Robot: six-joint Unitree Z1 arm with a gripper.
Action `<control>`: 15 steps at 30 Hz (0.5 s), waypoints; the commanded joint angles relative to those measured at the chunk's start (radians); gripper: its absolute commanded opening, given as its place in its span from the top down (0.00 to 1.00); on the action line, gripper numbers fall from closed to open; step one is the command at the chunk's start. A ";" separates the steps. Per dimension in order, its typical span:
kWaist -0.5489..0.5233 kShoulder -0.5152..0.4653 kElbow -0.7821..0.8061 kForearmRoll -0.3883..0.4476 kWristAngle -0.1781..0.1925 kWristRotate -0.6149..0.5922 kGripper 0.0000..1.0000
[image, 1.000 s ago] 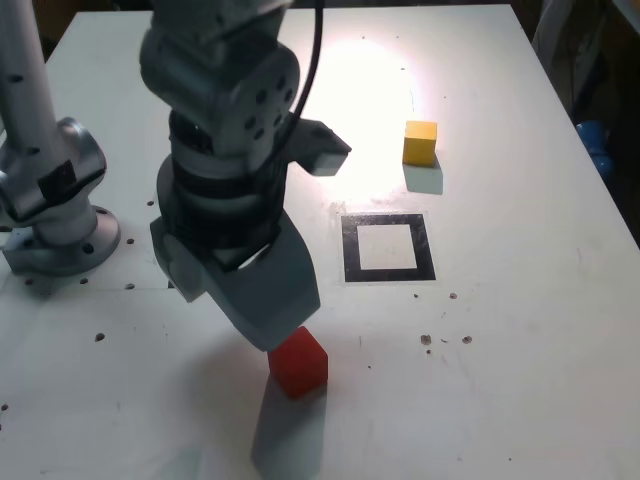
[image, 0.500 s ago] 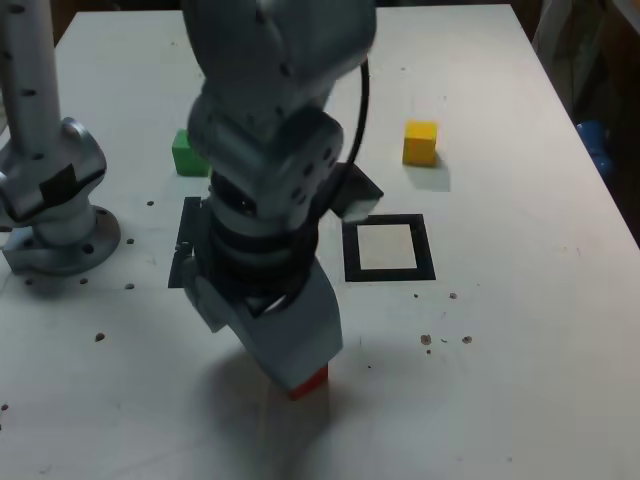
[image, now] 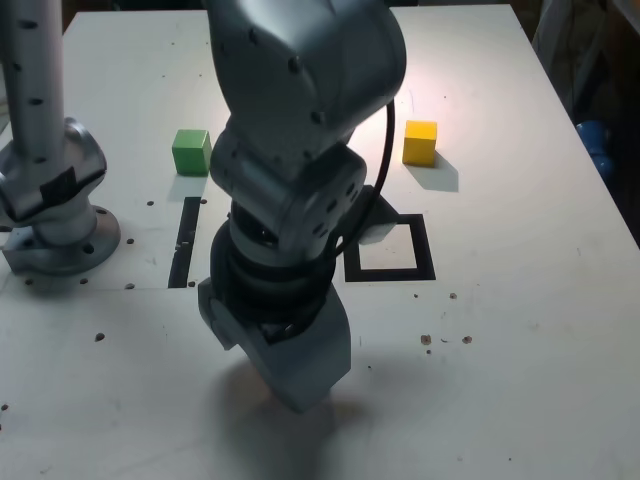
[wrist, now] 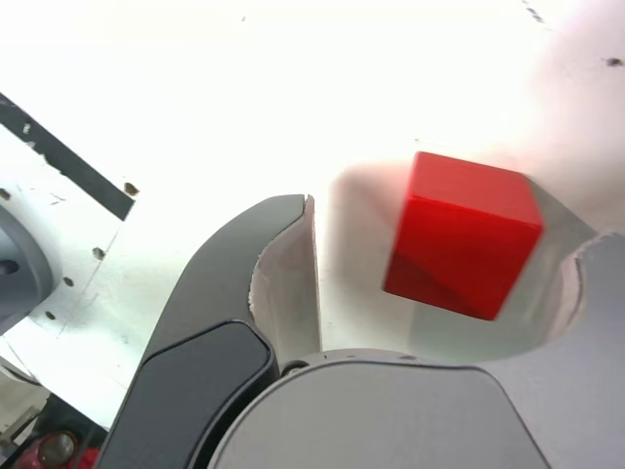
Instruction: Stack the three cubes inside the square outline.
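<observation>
In the wrist view the red cube [wrist: 464,234] rests on the white table between my gripper's [wrist: 451,230] open jaws. A clear gap separates it from one finger [wrist: 285,274], and it sits close to the other finger [wrist: 598,285]. In the exterior view my gripper [image: 300,372] is down at the table near the front and hides the red cube. The green cube [image: 191,152] sits at the back on the exterior view's left. The yellow cube [image: 420,142] sits at the back right. The square outline [image: 425,250] lies mid-table, its left part covered by my arm.
A narrow black strip [image: 186,240] lies on the table below the green cube in the exterior view. The arm's grey base [image: 50,205] stands at the exterior view's left edge. Small dark specks dot the white table [image: 520,330].
My gripper has come down over the red cube, which is now hidden in the exterior view. The arm shifted toward that view's right, uncovering the green cube and covering part of the outline.
</observation>
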State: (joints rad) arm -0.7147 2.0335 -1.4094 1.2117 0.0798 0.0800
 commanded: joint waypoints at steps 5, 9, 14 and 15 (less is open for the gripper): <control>-0.011 0.019 -0.011 0.003 0.005 -0.019 0.45; -0.012 0.020 -0.010 0.007 0.012 -0.031 0.58; -0.012 0.021 -0.009 0.015 0.017 -0.033 0.64; -0.012 0.021 -0.009 0.016 0.017 -0.033 0.65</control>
State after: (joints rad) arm -0.7250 2.0488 -1.4177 1.2229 0.0948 0.0486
